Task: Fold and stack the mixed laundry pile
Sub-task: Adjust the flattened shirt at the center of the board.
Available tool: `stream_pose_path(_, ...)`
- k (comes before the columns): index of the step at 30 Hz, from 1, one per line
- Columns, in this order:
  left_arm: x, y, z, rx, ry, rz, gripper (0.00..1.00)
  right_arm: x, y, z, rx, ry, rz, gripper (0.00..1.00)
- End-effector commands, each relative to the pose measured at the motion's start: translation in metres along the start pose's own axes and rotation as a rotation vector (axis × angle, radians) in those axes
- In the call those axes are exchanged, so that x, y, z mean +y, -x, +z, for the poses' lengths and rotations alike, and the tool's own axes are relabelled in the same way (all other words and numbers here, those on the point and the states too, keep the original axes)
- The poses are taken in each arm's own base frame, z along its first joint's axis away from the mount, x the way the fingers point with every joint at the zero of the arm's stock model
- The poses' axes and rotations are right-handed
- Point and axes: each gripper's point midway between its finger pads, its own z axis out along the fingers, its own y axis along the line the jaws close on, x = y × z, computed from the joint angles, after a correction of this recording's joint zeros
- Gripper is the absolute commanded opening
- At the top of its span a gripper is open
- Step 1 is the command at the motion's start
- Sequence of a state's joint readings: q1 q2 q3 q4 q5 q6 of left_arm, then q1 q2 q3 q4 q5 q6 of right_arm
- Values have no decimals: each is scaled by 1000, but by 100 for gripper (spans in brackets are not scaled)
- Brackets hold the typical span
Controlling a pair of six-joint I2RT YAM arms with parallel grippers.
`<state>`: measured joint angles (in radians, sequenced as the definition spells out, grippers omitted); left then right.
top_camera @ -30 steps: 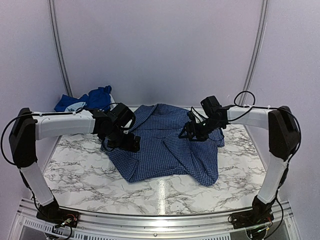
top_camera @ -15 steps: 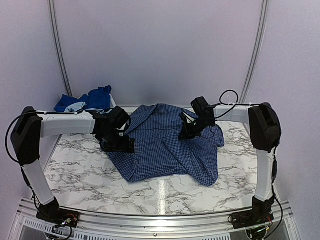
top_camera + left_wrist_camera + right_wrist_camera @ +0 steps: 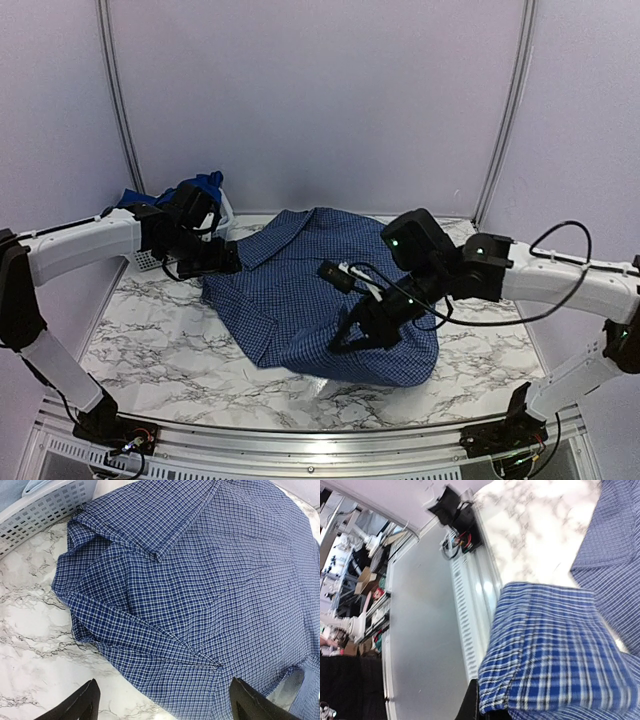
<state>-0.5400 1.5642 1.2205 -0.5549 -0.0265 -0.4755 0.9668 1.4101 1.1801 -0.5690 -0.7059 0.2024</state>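
- here's the navy check shirt (image 3: 310, 295), spread rumpled across the middle of the marble worktop (image 3: 150, 350), collar end toward the back wall.
- its near right part is bunched up and raised off the worktop, with a shadow under it.
- right fingers (image 3: 345, 338) are pressed together on that raised edge, right at the shirt's near side; the wrist view shows a fold of check cloth (image 3: 555, 650) pinched at the bottom of the frame beside one dark finger (image 3: 470, 702).
- behind that fold in the right wrist view: marble, then the metal rail at the near edge of the worktop.
- left fingers (image 3: 218, 262) are spread wide and hold nothing, hovering over the shirt's far left corner.
- from the left wrist the two dark fingertips (image 3: 86, 702) sit at the bottom corners, with the shirt's wrinkled left edge (image 3: 200, 590) and bare marble between them.
- just past that corner stands the white slatted basket (image 3: 45, 507), at the back left of the worktop, very close to the shirt.
- royal blue clothes (image 3: 200, 190) are heaped in the basket, behind the left arm.
- a bit of pale blue cloth (image 3: 37, 486) peeks over the basket rim; can't tell what garment it is.
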Motion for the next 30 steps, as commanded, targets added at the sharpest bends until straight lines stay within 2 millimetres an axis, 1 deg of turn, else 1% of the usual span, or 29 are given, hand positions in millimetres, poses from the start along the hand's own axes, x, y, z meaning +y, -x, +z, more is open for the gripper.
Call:
stream_pose_path(1, 0, -18, -8, 51, -35, 35, 92, 17, -33, -15, 17, 11, 62, 0)
stream_pose_path(3, 0, -25, -7, 66, -47, 36, 91, 29, -31, -23, -2, 41, 27, 0)
stream_pose_path(5, 0, -32, -5, 88, -57, 48, 90, 38, -24, -22, 6, 92, -10, 0)
stream_pose_path(8, -8, -42, 0, 116, -73, 110, 88, 34, -13, -13, 46, 92, -53, 0)
stream_pose_path(9, -13, -46, 2, 121, -75, 145, 88, 29, -4, -13, 41, 69, -63, 0)
stream_pose_path(10, -18, -50, 4, 123, -68, 181, 87, 20, 4, -14, 26, 29, -59, 0)
stream_pose_path(12, -20, -54, 6, 128, -57, 193, 87, -9, 20, -26, -22, -46, -9, 0)
stream_pose_path(14, -17, -56, 11, 134, -38, 164, 84, -45, 27, -43, -63, -147, 49, 0)
stream_pose_path(15, -18, -57, 14, 135, -40, 151, 83, -64, 29, -53, -84, -208, 76, 0)
stream_pose_path(17, -24, -60, 20, 132, -34, 157, 82, -109, 32, -76, -127, -346, 153, 0)
stream_pose_path(19, -28, -60, 28, 127, -9, 181, 83, -152, 26, -89, -133, -459, 227, 0)
stream_pose_path(20, -34, -60, 33, 129, -6, 194, 83, -169, 21, -91, -121, -495, 254, 0)
stream_pose_path(21, -42, -62, 37, 134, -11, 209, 84, -187, 11, -89, -91, -520, 280, 0)
stream_pose_path(23, -57, -64, 48, 146, -6, 246, 84, -215, -5, -85, -44, -570, 331, 0)
stream_pose_path(25, -68, -68, 57, 153, 9, 281, 84, -233, -19, -78, -4, -568, 382, 0)
stream_pose_path(27, -72, -75, 65, 171, 48, 302, 85, -250, -31, -73, 12, -577, 422, 5)
stream_pose_path(29, -73, -84, 74, 191, 87, 327, 86, -261, -39, -67, 24, -575, 448, 9)
stream_pose_path(30, -73, -88, 78, 202, 98, 331, 85, -266, -43, -65, 29, -577, 460, 13)
